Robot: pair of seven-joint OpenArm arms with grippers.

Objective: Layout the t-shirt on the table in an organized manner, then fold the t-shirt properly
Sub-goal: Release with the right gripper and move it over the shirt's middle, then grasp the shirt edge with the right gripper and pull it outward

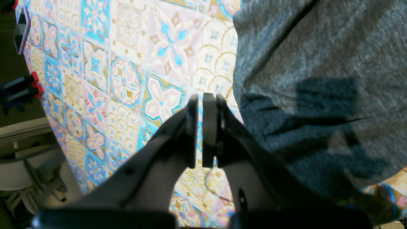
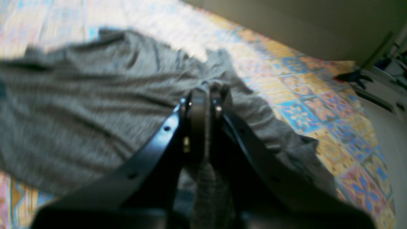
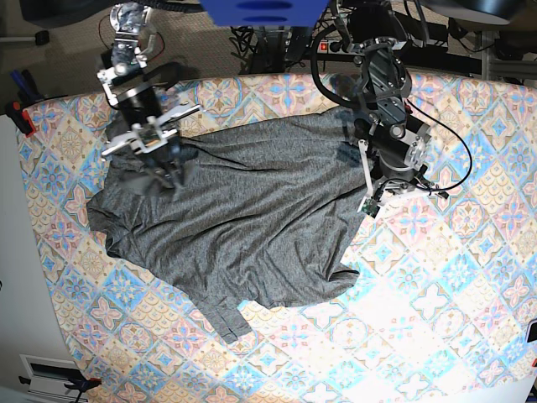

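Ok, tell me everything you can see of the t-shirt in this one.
The t-shirt is plain dark heather-grey knit, with no print showing. It lies spread but rumpled and skewed across the table, creased, one sleeve poking toward the near edge. The right gripper is shut on a bunch of its fabric at one edge, lifting a ridge. The left gripper is shut and empty over bare cloth beside its other edge.

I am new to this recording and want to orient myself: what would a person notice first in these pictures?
The eye falls first on the dark grey t-shirt, spread but rumpled across the far-left half of the pastel tiled table. The right gripper is shut on a pinch of the shirt's fabric at its far-left corner. The left gripper is shut on nothing, over bare cloth beside the shirt's right edge.
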